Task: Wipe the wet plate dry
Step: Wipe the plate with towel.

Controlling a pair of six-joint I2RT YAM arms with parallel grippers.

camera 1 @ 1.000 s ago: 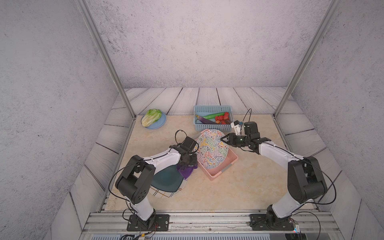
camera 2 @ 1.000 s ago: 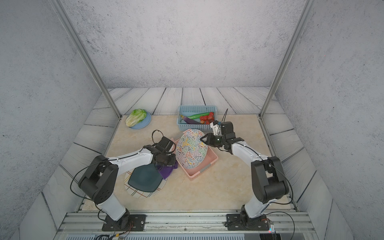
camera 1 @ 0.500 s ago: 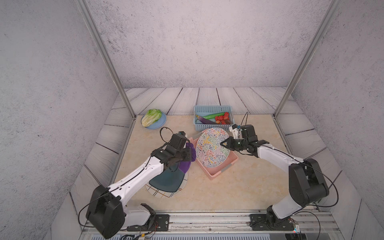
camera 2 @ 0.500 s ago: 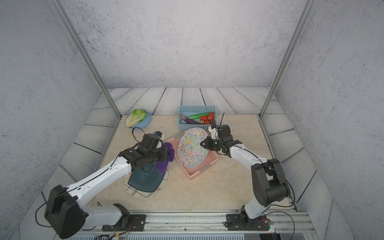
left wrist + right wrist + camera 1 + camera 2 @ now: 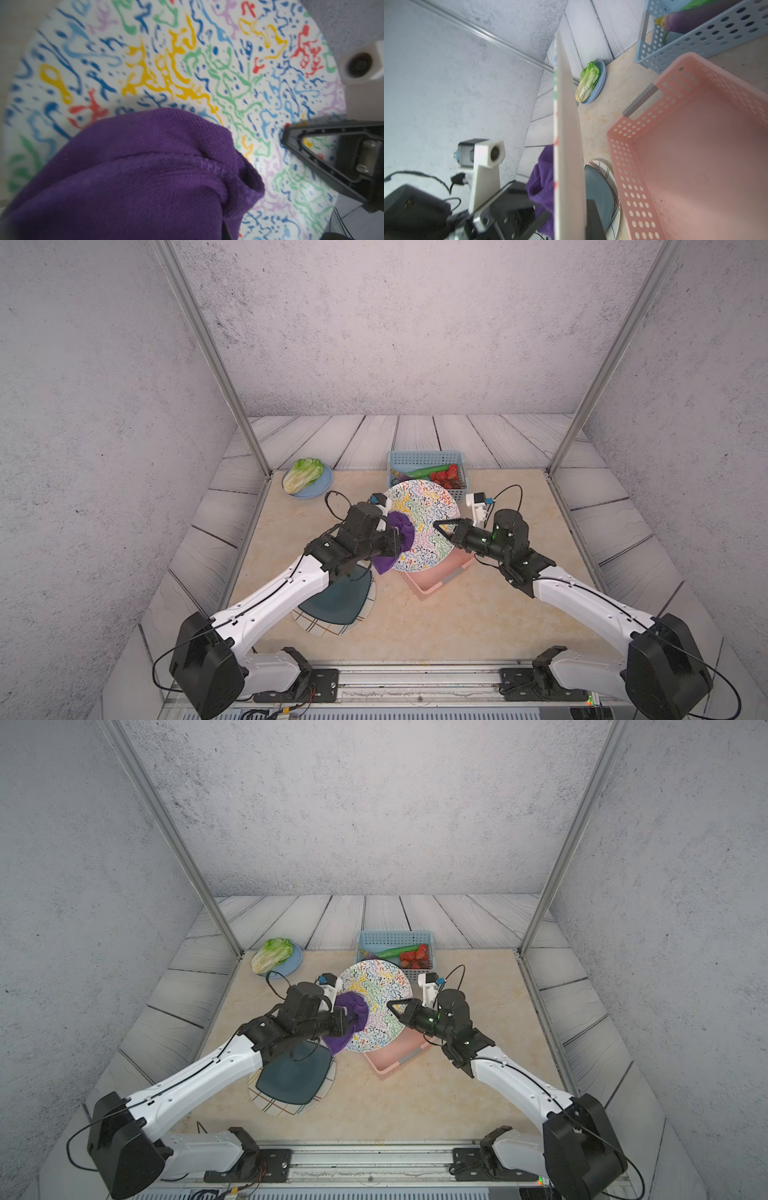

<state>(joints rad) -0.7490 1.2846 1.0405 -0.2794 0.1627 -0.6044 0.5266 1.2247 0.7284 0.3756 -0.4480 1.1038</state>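
Pinching the squiggle-patterned plate [image 5: 428,506] by its rim, right gripper [image 5: 436,526] is presenting its face (for access); left gripper [image 5: 397,541] is pressing its clenched purple cloth [image 5: 402,526] there.

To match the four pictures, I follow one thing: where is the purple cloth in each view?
Top view: purple cloth near centre, against the patterned plate's left part.
Top view: purple cloth left of centre, same plate.
Left wrist: cloth large and close, before the plate's patterned face.
Right wrist: cloth beside the plate seen edge-on, on its patterned side.
Shared landmark: the patterned plate.
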